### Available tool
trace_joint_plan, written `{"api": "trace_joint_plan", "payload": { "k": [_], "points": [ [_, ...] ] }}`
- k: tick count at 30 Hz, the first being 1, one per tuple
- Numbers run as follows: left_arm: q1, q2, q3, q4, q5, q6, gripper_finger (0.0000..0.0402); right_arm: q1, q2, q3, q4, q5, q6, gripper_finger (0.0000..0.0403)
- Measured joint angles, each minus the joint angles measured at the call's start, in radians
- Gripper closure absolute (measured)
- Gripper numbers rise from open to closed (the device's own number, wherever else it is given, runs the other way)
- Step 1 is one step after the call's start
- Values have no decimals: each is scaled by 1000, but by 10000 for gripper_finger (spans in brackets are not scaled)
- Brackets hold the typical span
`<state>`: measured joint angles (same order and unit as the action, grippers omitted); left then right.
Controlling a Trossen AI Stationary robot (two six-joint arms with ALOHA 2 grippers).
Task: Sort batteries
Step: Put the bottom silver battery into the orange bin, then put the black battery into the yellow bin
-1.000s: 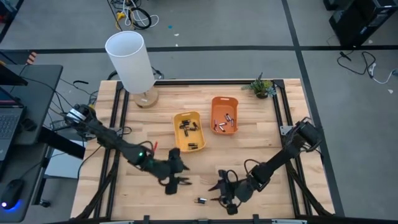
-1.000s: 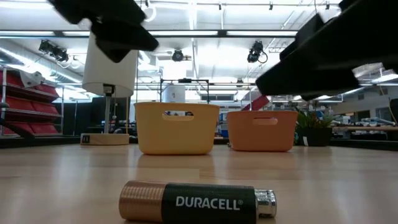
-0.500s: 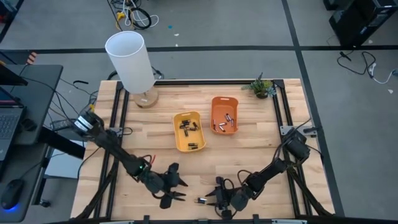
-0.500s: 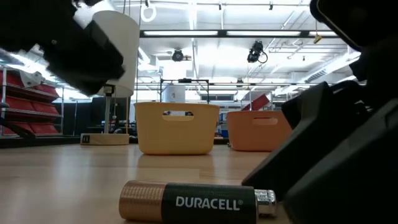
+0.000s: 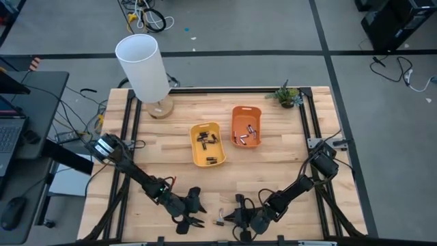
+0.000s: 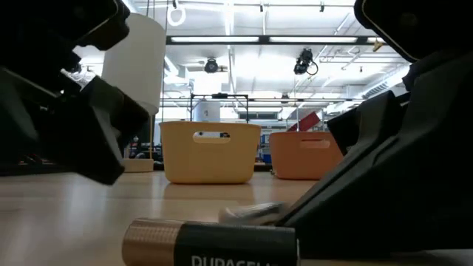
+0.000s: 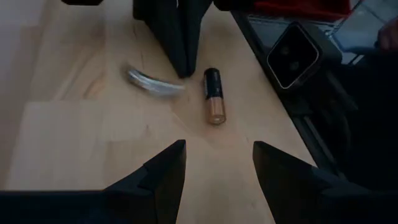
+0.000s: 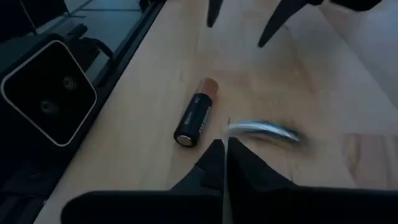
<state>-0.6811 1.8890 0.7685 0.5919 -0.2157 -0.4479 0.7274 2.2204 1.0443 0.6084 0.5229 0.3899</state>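
Note:
A black-and-copper battery (image 7: pixel 213 94) lies on its side on the table close to the near edge; it also shows in the high view (image 5: pixel 220 222) and the low view (image 6: pixel 211 247). A silvery battery (image 7: pixel 155 84) lies beside it, blurred. My left gripper (image 7: pixel 219 149) is open, low over the table, left of both batteries (image 5: pixel 199 217). My right gripper (image 8: pixel 224 146) is shut, its tips at the silvery battery's end (image 8: pixel 231 127), right of the batteries (image 5: pixel 230 219). More batteries lie in the yellow tray (image 5: pixel 207 158) and the orange tray (image 5: pixel 246 111). My right gripper's shut fingertips (image 8: pixel 222 152) come low and slanting from the table's right at one end of the silvery battery (image 8: pixel 231 127), which lies on the table. I cannot tell whether they touch it.
A white lamp (image 5: pixel 143 68) stands at the far left and a small plant (image 5: pixel 287 94) at the far right corner. The low camera (image 7: pixel 292 55) sits at the table's near edge, close to the batteries. Bare wood lies between the trays and the grippers.
Both grippers have come down and toward the near edge, closing in on the black-and-copper battery from left and right. That battery has slid a little toward the near edge. The silvery battery has come into view beside my right gripper's tips, blurred.

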Motion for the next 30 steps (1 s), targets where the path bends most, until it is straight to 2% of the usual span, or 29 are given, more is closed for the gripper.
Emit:
{"api": "trace_joint_plan", "payload": {
  "k": [7,16,21,30],
  "points": [
    [0,68,17,166,6,79,199,-3,0,0,-7,23,3,402],
    [12,147,54,184,-26,131,199,6,-33,-7,-27,84,-22,401],
    [24,172,77,186,-26,133,199,41,-142,-4,-146,225,-34,402],
    [28,191,82,202,-27,131,199,98,-305,-5,-412,338,55,393]
  ]
}}
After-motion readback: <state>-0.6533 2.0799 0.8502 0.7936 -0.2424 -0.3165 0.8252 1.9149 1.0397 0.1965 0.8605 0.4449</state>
